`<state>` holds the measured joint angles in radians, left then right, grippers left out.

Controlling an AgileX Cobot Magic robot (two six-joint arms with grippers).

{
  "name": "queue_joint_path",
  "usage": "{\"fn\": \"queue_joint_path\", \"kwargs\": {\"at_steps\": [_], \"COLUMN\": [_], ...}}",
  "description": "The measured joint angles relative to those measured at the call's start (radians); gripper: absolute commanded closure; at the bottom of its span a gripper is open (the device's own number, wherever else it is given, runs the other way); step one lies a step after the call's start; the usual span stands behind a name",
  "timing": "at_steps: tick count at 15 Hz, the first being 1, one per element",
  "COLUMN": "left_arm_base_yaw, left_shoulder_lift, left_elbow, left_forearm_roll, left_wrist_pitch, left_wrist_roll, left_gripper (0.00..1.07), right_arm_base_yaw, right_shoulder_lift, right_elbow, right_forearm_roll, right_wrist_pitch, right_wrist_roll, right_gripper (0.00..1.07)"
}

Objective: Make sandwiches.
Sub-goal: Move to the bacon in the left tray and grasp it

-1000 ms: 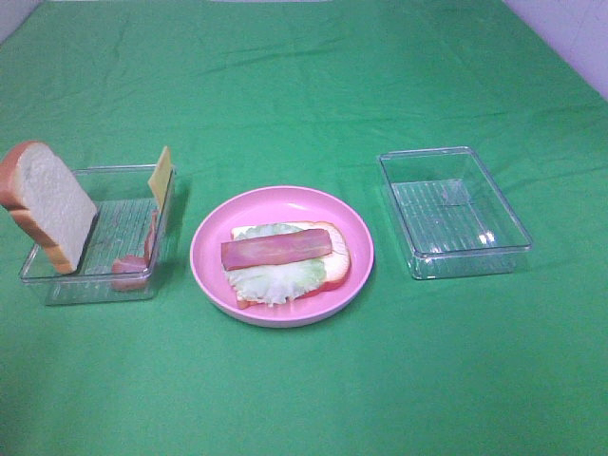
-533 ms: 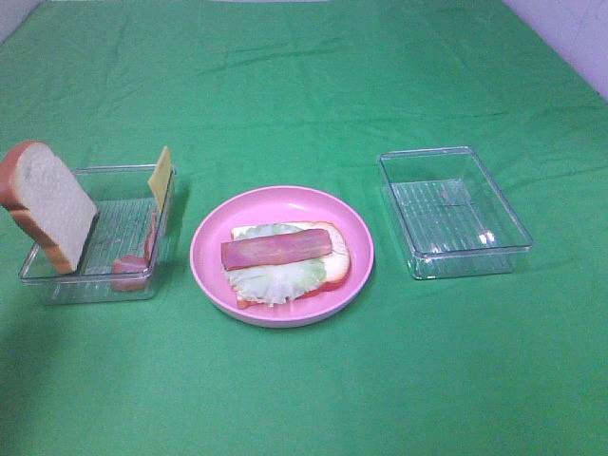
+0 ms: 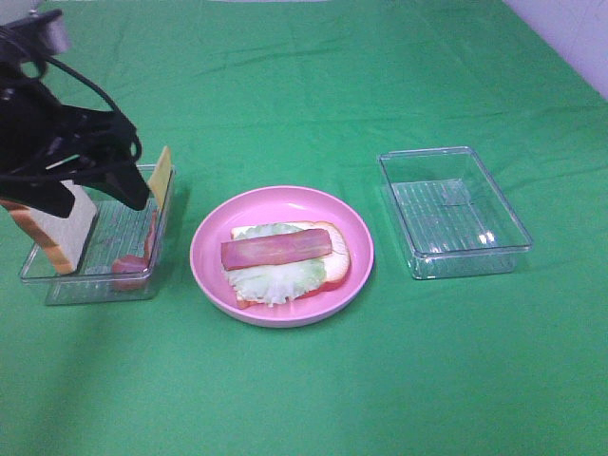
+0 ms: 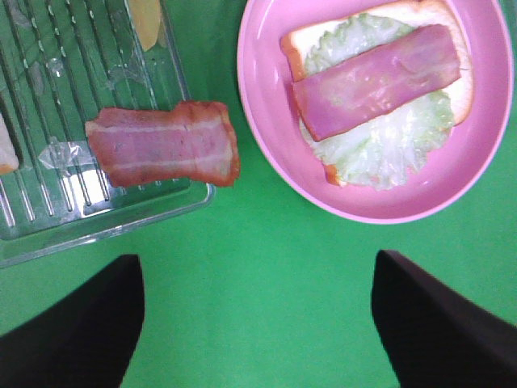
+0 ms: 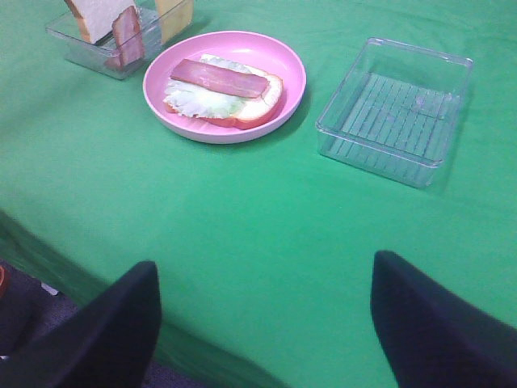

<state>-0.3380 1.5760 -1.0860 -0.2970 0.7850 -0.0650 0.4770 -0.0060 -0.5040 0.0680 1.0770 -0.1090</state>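
Two grippers are in play, both with the jaws spread wide and nothing between them. Nearest to us, the right gripper point(image 5: 266, 323) hangs over the near edge of the green cloth point(image 3: 380, 380), well apart from all the food. Beyond it lies a broad bare band of cloth, so the near side gives much free room for moving.

Further in, at the middle, the sandwich point(image 3: 285, 258) lies on the pink plate point(image 3: 204, 249). It has one bread slice point(image 3: 339, 269) at the bottom, lettuce point(image 3: 271, 282) on that, and a ham strip point(image 3: 277, 249) on top. We judge it about half made, because the cheese and the closing bread are missing.

Just left of the plate's rim stands the left tray point(image 3: 95, 290). It holds a spare ham strip point(image 4: 161, 144), the second bread slice point(image 3: 71, 228) leaning at its left side, and the cheese square point(image 3: 161, 176) standing on edge against its right wall. The left gripper point(image 4: 258, 323) hovers above this tray. We think the next move is to take the spare ham strip. This calls for a careful descent, one finger on each side of the thin strip, without striking the tray wall. The right tray point(image 3: 470, 261) is well apart on the right, and the far cloth is bare.
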Motion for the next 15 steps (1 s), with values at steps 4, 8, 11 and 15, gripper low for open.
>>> {"fn": "queue_joint_path", "kwargs": {"at_steps": [4, 8, 11, 15], "left_arm_base_yaw": [-0.103, -0.103, -0.103, -0.103], "left_shoulder_lift": [0.169, 0.252, 0.273, 0.324], "left_elbow": [-0.164, -0.183, -0.189, -0.191], "left_forearm_roll": [0.253, 0.268, 0.270, 0.275], "left_wrist_pitch": [0.098, 0.095, 0.068, 0.065], "left_wrist_roll": [-0.311, -0.334, -0.335, -0.337], "left_gripper": [0.32, 0.33, 0.37, 0.40], "right_arm_base_yaw": [-0.251, -0.453, -0.460, -0.460], "right_shoulder_lift": [0.000, 0.000, 0.000, 0.000], "right_elbow": [0.000, 0.000, 0.000, 0.000], "right_forearm_roll": [0.002, 0.002, 0.002, 0.002], "right_wrist_pitch": [0.000, 0.000, 0.000, 0.000], "right_wrist_roll": [0.001, 0.001, 0.001, 0.001], "right_gripper": [0.38, 0.38, 0.38, 0.38]}}
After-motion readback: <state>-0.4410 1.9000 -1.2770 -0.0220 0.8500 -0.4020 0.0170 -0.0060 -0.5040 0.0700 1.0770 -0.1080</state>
